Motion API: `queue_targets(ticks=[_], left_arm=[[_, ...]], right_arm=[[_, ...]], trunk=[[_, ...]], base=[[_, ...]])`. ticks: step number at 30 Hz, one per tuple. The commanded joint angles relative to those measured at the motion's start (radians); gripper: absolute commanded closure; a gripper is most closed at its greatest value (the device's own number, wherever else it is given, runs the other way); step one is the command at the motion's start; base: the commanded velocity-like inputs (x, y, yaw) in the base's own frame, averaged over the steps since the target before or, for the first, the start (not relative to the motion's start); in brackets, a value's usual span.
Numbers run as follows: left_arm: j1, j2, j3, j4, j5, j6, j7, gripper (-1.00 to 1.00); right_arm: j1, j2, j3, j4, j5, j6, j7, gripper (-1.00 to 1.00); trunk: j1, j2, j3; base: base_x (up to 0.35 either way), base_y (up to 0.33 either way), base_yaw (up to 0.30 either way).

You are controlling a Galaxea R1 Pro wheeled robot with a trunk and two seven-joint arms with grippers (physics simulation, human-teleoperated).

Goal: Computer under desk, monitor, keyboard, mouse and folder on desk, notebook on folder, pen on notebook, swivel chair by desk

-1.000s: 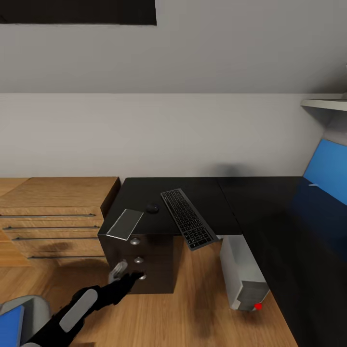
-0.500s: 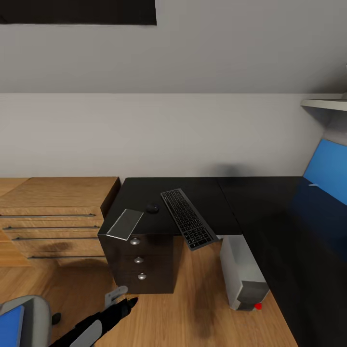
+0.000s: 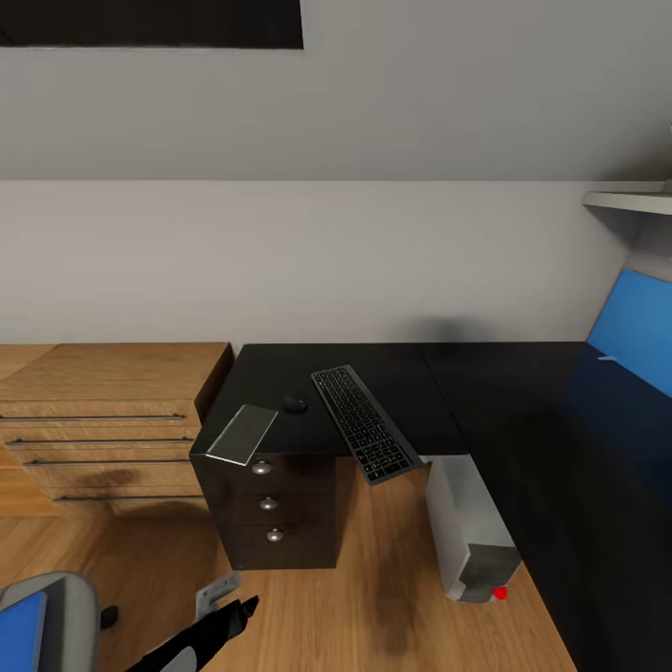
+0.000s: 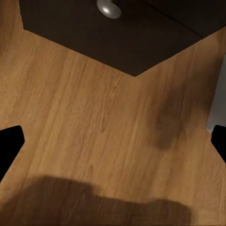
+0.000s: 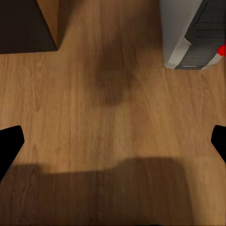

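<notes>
1. Desk (image 3: 392, 373): glossy black top carries the keyboard (image 3: 364, 423), lying diagonally with its near end overhanging the front edge, and the mouse (image 3: 295, 404) just beside its far end.
2. Computer (image 3: 469, 529) stands on the wood floor (image 3: 355, 607) under the desk.
3. Folder (image 3: 21, 631) lies on the swivel chair (image 3: 70, 597).
4. Left gripper (image 4: 113, 146) spread wide above bare floor, empty, near the drawer knob (image 4: 108, 8).
5. Right gripper (image 5: 113, 146) likewise spread, empty.
</notes>
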Motion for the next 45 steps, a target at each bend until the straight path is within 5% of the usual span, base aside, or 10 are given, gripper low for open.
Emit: queue_targets(ticks=[1,5,9,18,45], left_arm=[[-0.001,-0.007,-0.012,0.030,0.011,-0.056,-0.001,-1.00],[0.000,-0.049,-0.033,0.110,0.008,-0.210,-0.001,-1.00],[0.000,-0.108,-0.091,0.220,-0.022,-0.384,0.003,-1.00],[0.002,-0.194,-0.134,0.382,-0.052,-0.486,0.001,-1.00],[0.022,-0.204,-0.146,0.420,-0.056,-0.488,0.007,-1.00]], right_arm=[[-0.009,0.001,0.008,-0.001,-0.009,-0.004,-0.012,-1.00],[-0.018,0.004,0.008,-0.002,-0.009,-0.006,-0.017,-1.00],[-0.022,0.005,0.008,-0.001,-0.009,-0.009,-0.019,-1.00],[-0.024,0.004,0.006,0.002,-0.009,-0.010,-0.020,-1.00],[-0.024,0.003,0.006,0.063,-0.009,-0.025,-0.016,-1.00]], trunk=[[0.000,-0.001,-0.001],[0.000,-0.001,-0.001],[0.000,-0.001,-0.001],[0.000,-0.001,-0.001],[0.000,-0.001,-0.001]], base=[[0.000,0.000,0.000],[0.000,0.000,0.000],[0.000,0.000,0.000],[0.000,0.000,0.000],[0.000,0.000,0.000]])
